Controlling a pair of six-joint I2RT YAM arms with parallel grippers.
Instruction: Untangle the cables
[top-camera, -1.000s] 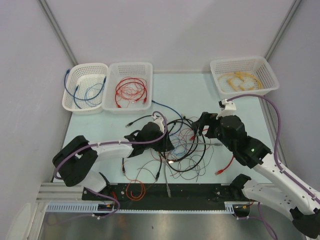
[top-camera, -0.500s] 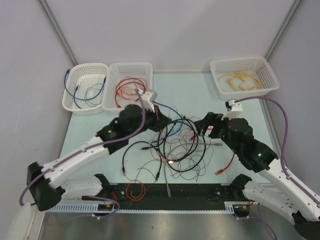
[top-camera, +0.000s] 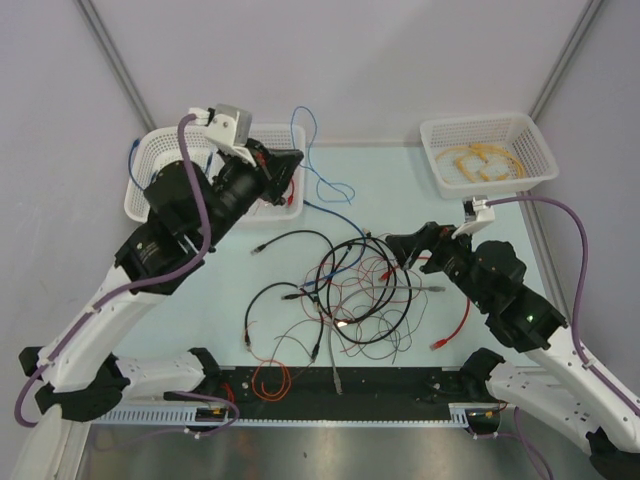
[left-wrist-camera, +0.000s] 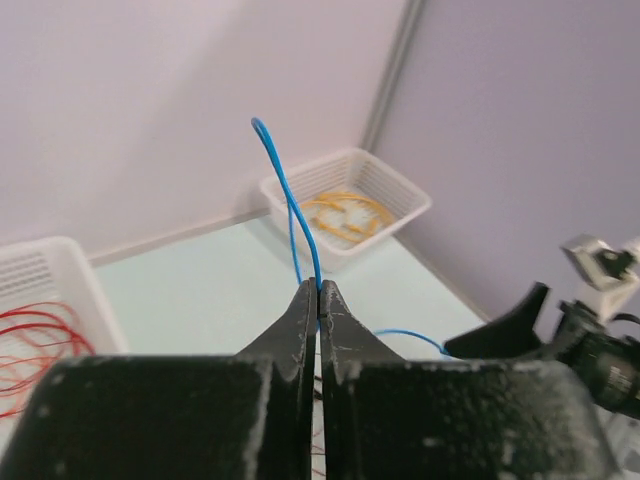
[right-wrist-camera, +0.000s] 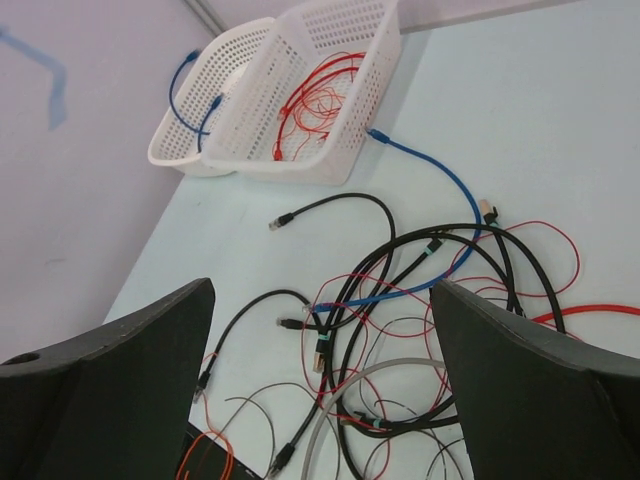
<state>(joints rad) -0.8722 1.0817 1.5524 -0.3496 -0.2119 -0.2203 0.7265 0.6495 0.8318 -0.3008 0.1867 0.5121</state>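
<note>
Loosely tangled cables (top-camera: 352, 288), black, red, blue, looped together

My left gripper (left-wrist-camera: 318, 292) is matt black plastic, scuffed pale and dusty along its inner edges. My right gripper (right-wrist-camera: 320, 300) is the same matt black but smoother. The blue cable (left-wrist-camera: 291, 203) has a smooth, faintly glossy plastic sheath, like the other cables (top-camera: 355, 290). The baskets (top-camera: 475, 120) are white perforated plastic. The table (top-camera: 390, 190) is smooth and matt. The near rail (top-camera: 300, 450) looks like brushed metal.
</note>
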